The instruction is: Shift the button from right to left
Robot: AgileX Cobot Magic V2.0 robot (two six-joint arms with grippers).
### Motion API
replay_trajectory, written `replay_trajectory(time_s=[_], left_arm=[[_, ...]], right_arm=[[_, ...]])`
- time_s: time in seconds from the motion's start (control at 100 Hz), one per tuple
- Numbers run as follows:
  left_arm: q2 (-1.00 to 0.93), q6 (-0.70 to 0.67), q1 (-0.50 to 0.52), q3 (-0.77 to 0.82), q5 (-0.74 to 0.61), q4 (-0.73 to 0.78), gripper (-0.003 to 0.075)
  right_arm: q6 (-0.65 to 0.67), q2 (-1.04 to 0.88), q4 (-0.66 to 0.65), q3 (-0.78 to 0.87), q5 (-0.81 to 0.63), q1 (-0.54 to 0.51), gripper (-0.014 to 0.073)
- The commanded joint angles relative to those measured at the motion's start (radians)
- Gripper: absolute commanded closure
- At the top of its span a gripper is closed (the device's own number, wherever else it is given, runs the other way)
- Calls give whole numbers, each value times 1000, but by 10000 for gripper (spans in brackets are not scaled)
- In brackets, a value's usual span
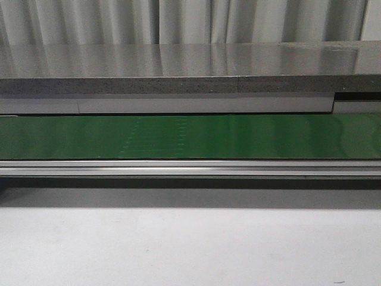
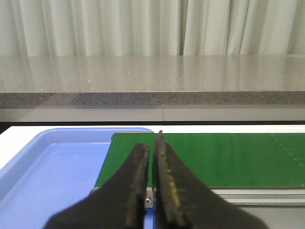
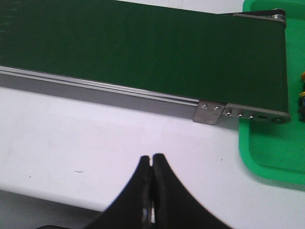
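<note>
Both pairs of black jaws are pressed together and hold nothing: the left gripper (image 2: 151,143) waits over the shallow blue plastic tray (image 2: 43,171), seemingly the drop-off, beside the long green conveyor belt (image 2: 224,157). The right gripper (image 3: 151,160) hovers above bare white counter (image 3: 71,143). Beyond and to one side, a green tray (image 3: 271,157) holds the button (image 3: 302,98), barely showing at the frame edge. Open counter lies between.

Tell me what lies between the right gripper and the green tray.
In the right wrist view, only bare white tabletop separates the shut right gripper from the green tray; nothing rests there.
</note>
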Motion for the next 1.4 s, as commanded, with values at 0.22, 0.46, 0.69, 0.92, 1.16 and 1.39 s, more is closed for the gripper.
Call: replay_trajectory(time_s=[0.22,0.46,0.69,0.92,1.16,1.39], left_arm=[[-37,-11,-6,40,-80,-2,715],[-37,-11,-6,40,-80,-2,715],[-37,-11,-6,40,-80,-2,715],[-37,-11,-6,40,-80,-2,715],[-37,-11,-6,40,-80,-2,715],[-37,-11,-6,40,-80,-2,715]], right_arm=[[1,10,5,-35,-83,-2,204],[75,10,-14,-35,-135,-2,81],[342,11,-322,-65,-152,-44,81],[379,80,-489,-166,-66,-146,81],[354,238,-506,-252,-78,-208,81],[303,463,-506,-330,-116,-275,81]])
